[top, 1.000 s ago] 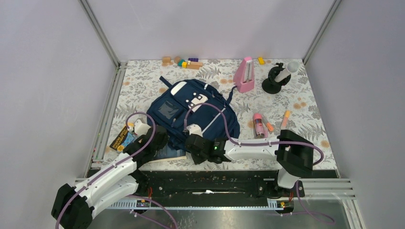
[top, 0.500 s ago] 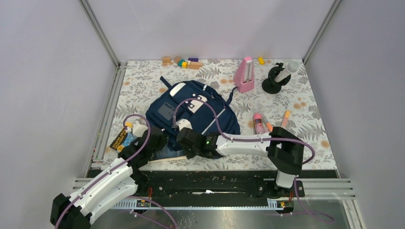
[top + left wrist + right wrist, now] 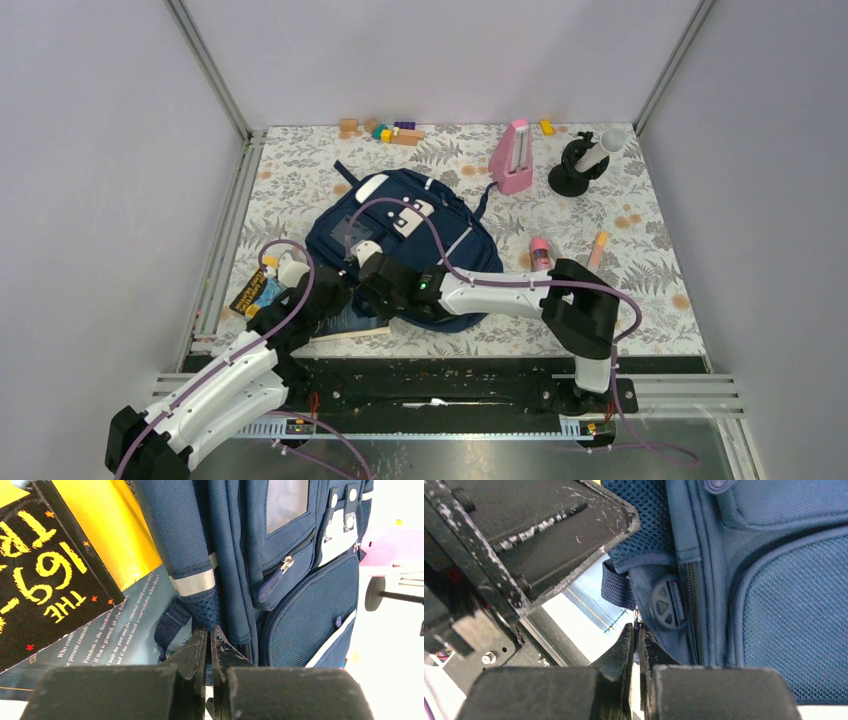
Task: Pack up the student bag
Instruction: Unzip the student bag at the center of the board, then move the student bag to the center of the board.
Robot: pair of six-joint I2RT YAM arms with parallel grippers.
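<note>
From above, the student bag (image 3: 430,235) lies front-up in the middle of the flowered table (image 3: 650,290). My left gripper (image 3: 338,300) reaches in from 7 o'clock and my right gripper (image 3: 368,282) stretches across from 4 o'clock. The two sit just beside each other at the bag's 7 o'clock corner. A book (image 3: 350,324) lies partly under that corner. A pink wedge-shaped object (image 3: 512,158) stands at 1 o'clock of the bag, with a black stand (image 3: 575,170) beyond it at 2 o'clock. Coloured blocks (image 3: 385,130) sit along the far edge at 12 o'clock. A pink tube (image 3: 540,247) and an orange pen (image 3: 598,248) lie at 3 o'clock.

Through my left wrist camera, my left fingers are pressed together with only a hairline slit between them. Their tips touch the mesh end of a shoulder strap (image 3: 192,565) that carries a silver band. I cannot tell whether any fabric is nipped. The book's yellow and black cover fills 10 o'clock, and the bag's zipped pockets run from 1 to 3 o'clock.

Through my right wrist camera, my right fingers are also closed to a slit. Their tips sit at the bag's side, just below a round grey zip end (image 3: 666,607). A thin sliver sits at the tips, too small to make out. The black body of my left gripper fills 10 o'clock, and a blue mesh pocket fills 3 o'clock
</note>
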